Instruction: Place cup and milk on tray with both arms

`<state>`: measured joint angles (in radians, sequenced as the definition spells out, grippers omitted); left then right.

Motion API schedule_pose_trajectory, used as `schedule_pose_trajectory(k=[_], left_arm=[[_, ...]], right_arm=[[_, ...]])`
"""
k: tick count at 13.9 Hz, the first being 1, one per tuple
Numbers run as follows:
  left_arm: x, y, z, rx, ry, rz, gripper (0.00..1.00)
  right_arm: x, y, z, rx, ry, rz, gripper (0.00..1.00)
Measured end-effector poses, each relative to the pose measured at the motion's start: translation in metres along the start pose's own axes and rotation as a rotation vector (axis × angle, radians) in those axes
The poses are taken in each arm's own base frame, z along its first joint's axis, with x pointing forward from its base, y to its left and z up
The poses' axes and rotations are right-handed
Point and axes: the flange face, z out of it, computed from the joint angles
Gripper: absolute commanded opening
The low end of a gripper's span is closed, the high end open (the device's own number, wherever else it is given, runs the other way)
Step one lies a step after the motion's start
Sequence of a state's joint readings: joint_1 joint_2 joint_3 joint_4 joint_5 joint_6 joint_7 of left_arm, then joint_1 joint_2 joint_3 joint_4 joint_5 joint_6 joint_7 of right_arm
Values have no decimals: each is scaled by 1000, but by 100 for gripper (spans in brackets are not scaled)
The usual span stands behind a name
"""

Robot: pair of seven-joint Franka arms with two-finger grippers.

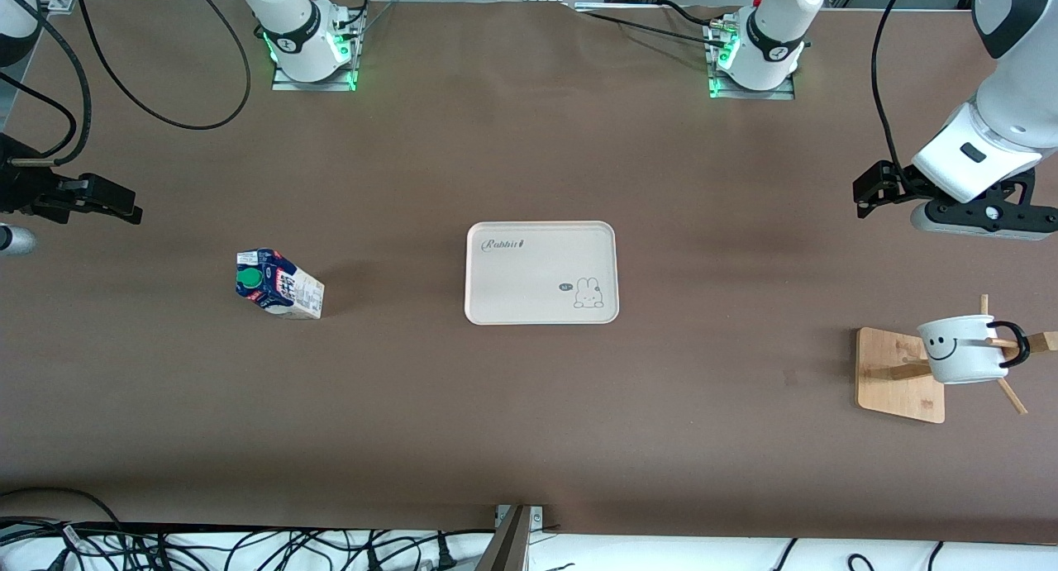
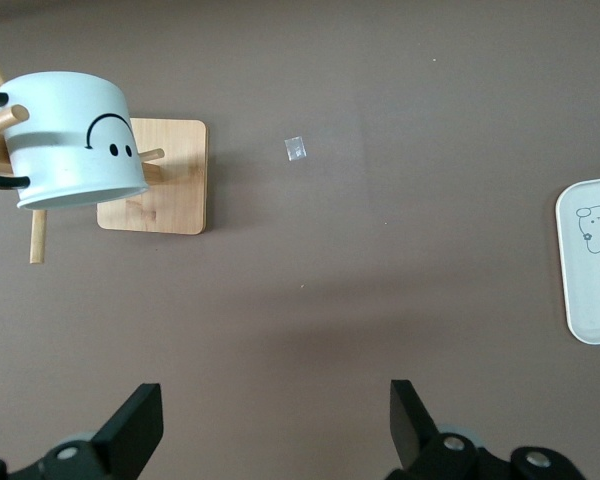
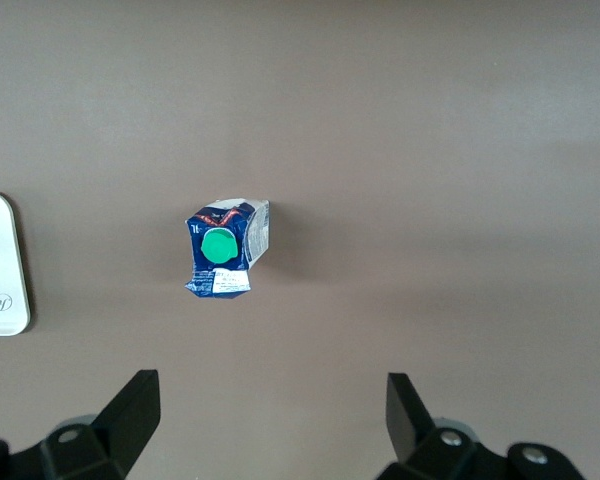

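Observation:
The cream-pink tray (image 1: pixel 529 282) lies flat at the table's middle; its edge shows in the left wrist view (image 2: pixel 592 290) and the right wrist view (image 3: pixel 0 270). The white smiley cup (image 1: pixel 961 349) hangs on a peg of a wooden rack toward the left arm's end (image 2: pixel 75 140). The blue-and-white milk carton (image 1: pixel 278 284) with a green cap stands toward the right arm's end (image 3: pixel 223 250). My left gripper (image 1: pixel 869 192) is open and empty above bare table, apart from the cup (image 2: pixel 275 400). My right gripper (image 1: pixel 120 206) (image 3: pixel 270 388) is open and empty, apart from the milk.
The wooden rack (image 1: pixel 899 374) has a square base (image 2: pixel 165 190) and several slanted pegs. A small clear scrap (image 2: pixel 295 149) lies on the table beside the rack. Cables (image 1: pixel 248 546) run along the table's edge nearest the front camera.

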<state>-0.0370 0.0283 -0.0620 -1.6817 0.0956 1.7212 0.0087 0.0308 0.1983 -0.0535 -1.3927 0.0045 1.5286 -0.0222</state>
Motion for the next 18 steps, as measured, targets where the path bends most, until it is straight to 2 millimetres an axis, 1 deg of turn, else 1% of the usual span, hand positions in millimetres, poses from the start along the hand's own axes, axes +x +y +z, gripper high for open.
schedule_pose_trajectory(k=[2,6,14,16,18], left_arm=[[0,0,0,0,0,0,100],[0,0,0,0,0,0,100],[0,0,0,0,0,1,100],[0,1,0,0,0,1,100],[0,2,0,0,0,3,100]], right_arm=[[-1,-1,1,0,-7,-1,100],[-3,-8,3,1,-29,-14,100],[-2,-9,6,0,-35,-15,100],[-2,-14,9,0,-41,-24,100],[0,-26,14,-2,-52,-42,100]])
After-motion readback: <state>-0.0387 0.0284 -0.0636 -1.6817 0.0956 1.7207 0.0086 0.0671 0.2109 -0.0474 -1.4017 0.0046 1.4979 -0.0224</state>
